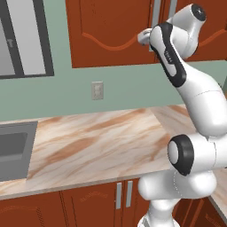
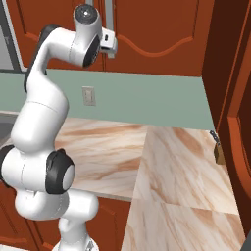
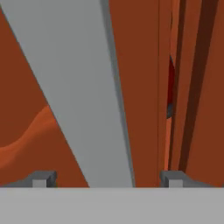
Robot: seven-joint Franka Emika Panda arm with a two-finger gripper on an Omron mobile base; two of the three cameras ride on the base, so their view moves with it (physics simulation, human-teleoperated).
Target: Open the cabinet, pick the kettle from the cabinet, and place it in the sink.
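- Reaching up at the wall cabinet (image 1: 111,33), the arm has its tool (image 3: 105,177) set around the door's long silver bar handle (image 3: 83,87), so the step in hand looks like the very first one: getting a grip to open the door.
- In the hand view the two finger tips (image 3: 41,178) stand wide apart, one on each side of the handle, and neither is touching it; the tool is not clamped on anything yet.
- The handle runs tilted across the hand view, which I take to be the camera's roll, not a crooked bar.
- A narrow gap shows at the door's edge in the hand view, and through it a sliver of dark red (image 3: 170,83), probably the kettle inside the cabinet. It is too thin a strip to be sure.
- The sink (image 1: 13,150) sits at the far left of the desk (image 1: 97,137), well apart from the arm, and nothing can be seen in it.
- Next, as I judge it, the fingers need to come together on the bar, then the arm must pull back along the door's swing.
- A loose or off-centre hold could slip off the smooth bar.
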